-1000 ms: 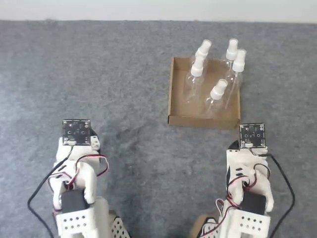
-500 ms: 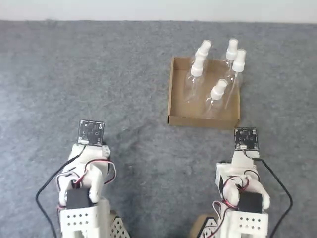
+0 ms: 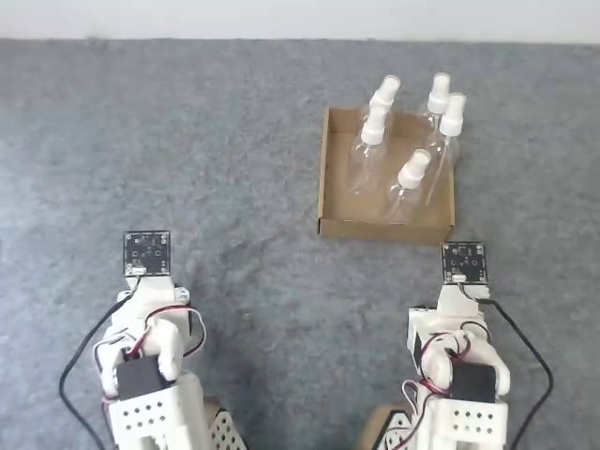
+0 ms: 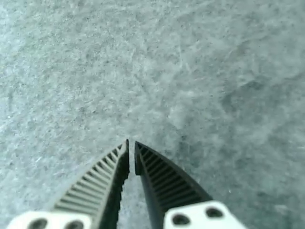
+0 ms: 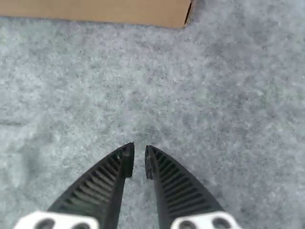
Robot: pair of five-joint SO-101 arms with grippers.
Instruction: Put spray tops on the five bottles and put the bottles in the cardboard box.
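Observation:
The cardboard box (image 3: pixel 384 228) sits right of centre on the grey felt. Several clear bottles (image 3: pixel 369 155) with white spray tops (image 3: pixel 374 125) stand inside it. In the high view both arms are folded back at the near edge, the left arm (image 3: pixel 145 328) far from the box and the right arm (image 3: pixel 459 337) just in front of it. My left gripper (image 4: pixel 131 145) is shut over bare felt and holds nothing. My right gripper (image 5: pixel 138 150) is shut as well, empty, with the box's near wall (image 5: pixel 95 12) a short way ahead of its tips.
Grey felt (image 3: pixel 187 141) covers the whole table. A pale strip runs along the far edge (image 3: pixel 281 19). Wide free room lies left of the box and between the two arms.
The left arm swung right and then back left to about where it was. The right arm drew back a little and then stayed. Box and bottles have not moved.

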